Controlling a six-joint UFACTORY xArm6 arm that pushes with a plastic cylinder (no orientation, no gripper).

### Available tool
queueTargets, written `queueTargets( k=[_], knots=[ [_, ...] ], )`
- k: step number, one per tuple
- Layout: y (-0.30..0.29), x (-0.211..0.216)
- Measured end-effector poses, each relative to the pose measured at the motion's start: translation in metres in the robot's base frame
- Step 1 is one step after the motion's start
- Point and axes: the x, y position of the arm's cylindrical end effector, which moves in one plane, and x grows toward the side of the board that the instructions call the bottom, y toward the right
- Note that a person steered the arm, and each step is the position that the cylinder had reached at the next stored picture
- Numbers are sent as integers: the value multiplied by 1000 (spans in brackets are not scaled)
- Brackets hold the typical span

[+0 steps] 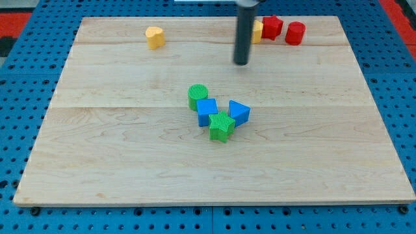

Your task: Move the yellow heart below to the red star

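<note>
The yellow heart (pixel 155 37) sits near the view's top, left of centre. The red star (pixel 272 26) sits near the top at the right. A yellow block (pixel 257 30) touches the star's left side and is partly hidden behind the rod. My tip (pixel 242 63) is on the board below that yellow block, well to the right of the yellow heart and below-left of the red star, touching no block.
A red cylinder (pixel 295 32) stands right of the star. In the board's middle, a green cylinder (pixel 197 95), a blue cube (pixel 207 111), a green star (pixel 221 125) and a blue triangle (pixel 238 112) form a cluster. The wooden board (pixel 97 162) lies on a blue pegboard.
</note>
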Motion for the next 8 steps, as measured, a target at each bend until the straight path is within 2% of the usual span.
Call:
queueTargets(
  k=[2, 3, 4, 5, 6, 7, 8],
  knots=[
    [-219, 5],
    [-219, -64],
    [-155, -95],
    [-85, -100],
    [-30, -74],
    [-62, -58],
    [3, -52]
  ],
)
